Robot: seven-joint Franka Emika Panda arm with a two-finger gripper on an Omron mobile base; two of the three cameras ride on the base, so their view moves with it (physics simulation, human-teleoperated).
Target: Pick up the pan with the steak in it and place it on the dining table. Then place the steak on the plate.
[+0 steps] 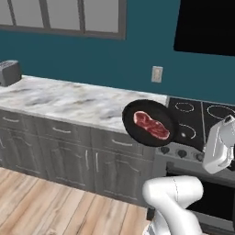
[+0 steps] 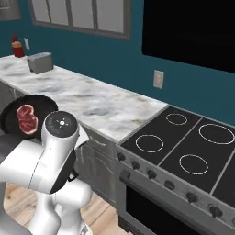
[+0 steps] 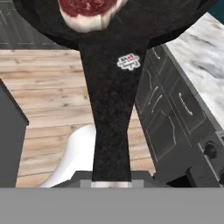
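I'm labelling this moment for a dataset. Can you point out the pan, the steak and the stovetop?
pan (image 1: pixel 133 127), left base view, bare black rim left of the meat.
steak (image 1: pixel 151 124), left base view, middle of the red slab.
stovetop (image 2: pixel 183 142), right base view, black glass between the burner rings.

Hand view: pan (image 3: pixel 113 26) rim cut by top edge, steak (image 3: pixel 89 11) cropped there too, only some red meat and its near fatty edge visible. Handle base runs under the bottom band, finger contact hidden. Right base view: arm (image 2: pixel 50 147) covers the pan's (image 2: pixel 23 114) near side and handle. Left base view: stovetop (image 1: pixel 202 119) cut by right edge, toaster (image 1: pixel 9 72) clipped at left edge. Red bottle (image 2: pixel 17 47) too small to identify
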